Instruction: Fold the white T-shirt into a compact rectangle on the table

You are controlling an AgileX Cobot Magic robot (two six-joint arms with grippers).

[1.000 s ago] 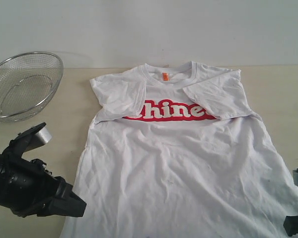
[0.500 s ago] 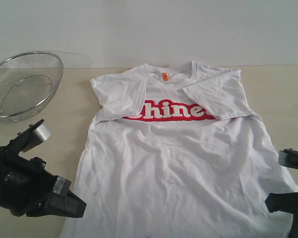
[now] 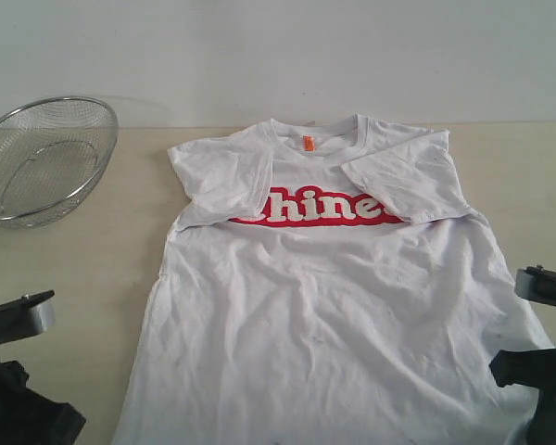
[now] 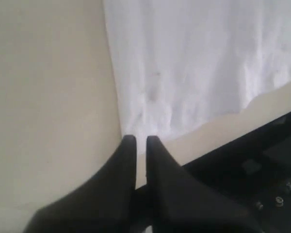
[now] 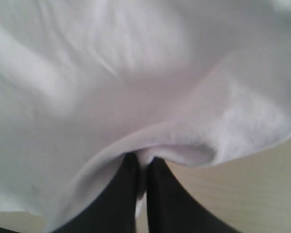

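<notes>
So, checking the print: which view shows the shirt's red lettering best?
Exterior view: the red lettering lies across the chest, ends under folded sleeves. Both wrist views show only plain fabric of the white T-shirt.

A white short-sleeved T-shirt [image 3: 334, 315] with red-and-white lettering lies flat on the pale beige wood-grain table [image 3: 102, 260], sleeves folded inward. A round wire-mesh metal basket [image 3: 42, 158] sits far left, apart. A black left arm [image 3: 18, 399] and black right arm [image 3: 547, 380] flank the hem

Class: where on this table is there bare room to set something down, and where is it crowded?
Bare table lies between the wire basket and the white T-shirt, and again beyond its opposite sleeve. Crowded: the near hem corners, where the left gripper and right gripper pinch cloth.
</notes>
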